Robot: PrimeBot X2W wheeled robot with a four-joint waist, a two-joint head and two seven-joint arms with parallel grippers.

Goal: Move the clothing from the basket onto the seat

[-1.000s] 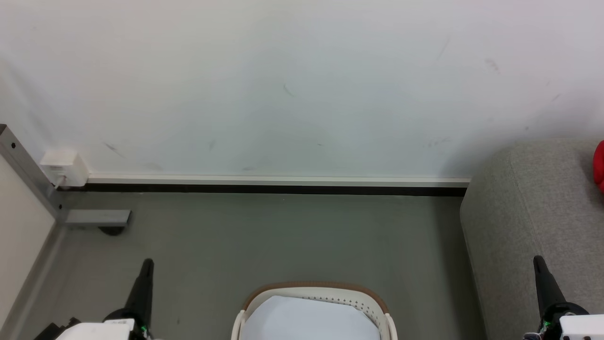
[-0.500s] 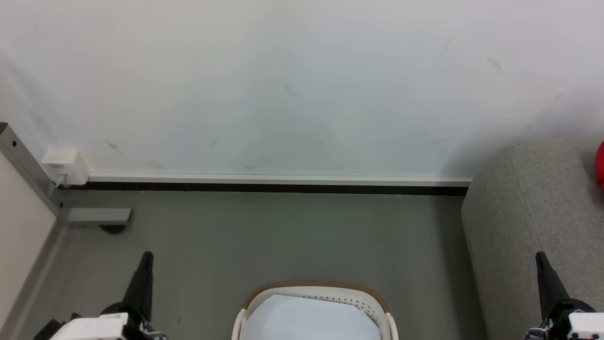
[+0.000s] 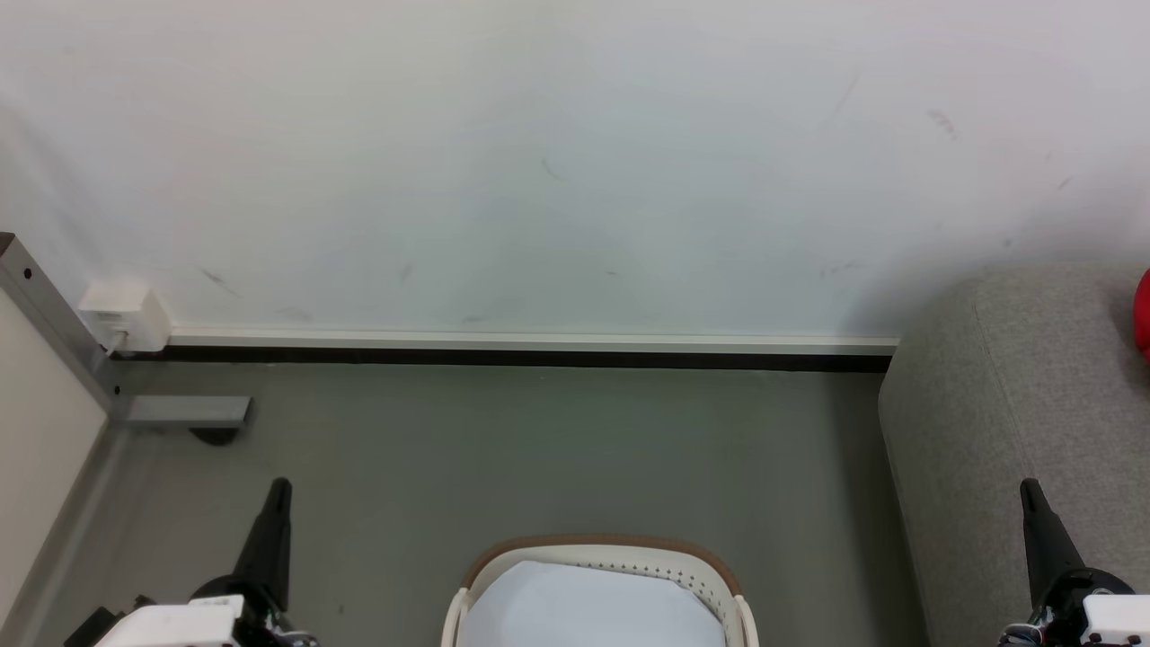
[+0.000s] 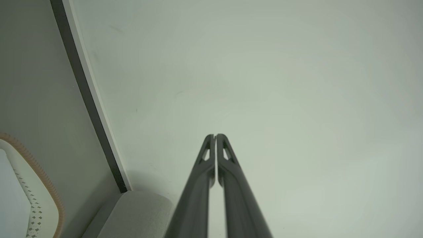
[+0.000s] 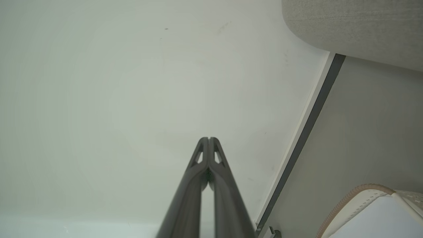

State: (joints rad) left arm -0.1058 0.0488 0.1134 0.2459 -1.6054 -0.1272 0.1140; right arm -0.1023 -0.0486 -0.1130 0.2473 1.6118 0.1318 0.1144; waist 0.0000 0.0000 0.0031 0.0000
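Head view, far left: a grey metal post (image 3: 49, 319) runs down the wall (image 3: 557, 162), with a small white box (image 3: 124, 316) mounted at its foot, just above the skirting strip (image 3: 530, 342). Lower left: the left gripper (image 3: 280, 487) hangs over the grey floor (image 3: 539, 449), pointing toward the wall. In the left wrist view its fingers (image 4: 198, 185) are pressed together at the tips, clenched on nothing. Bottom centre: the basket (image 3: 600, 548) stands on the floor between the two grippers and apart from both. Its brown rim faces the wall, and a flat white sheet (image 3: 593, 607) lies inside it. Right: the seat (image 3: 997, 404) stands against the wall, near the basket but not touching it. Lower right: the right gripper (image 3: 1028, 487) is held in front of the seat's side, its tip pointing toward the wall. In the right wrist view its fingers (image 5: 223, 191) are likewise closed tip to tip with nothing between them. Far right edge: the clothing (image 3: 1143, 314) shows as a small red patch on top of the seat, well apart from the basket and from both grippers; too little of it is in view to make out its markings.
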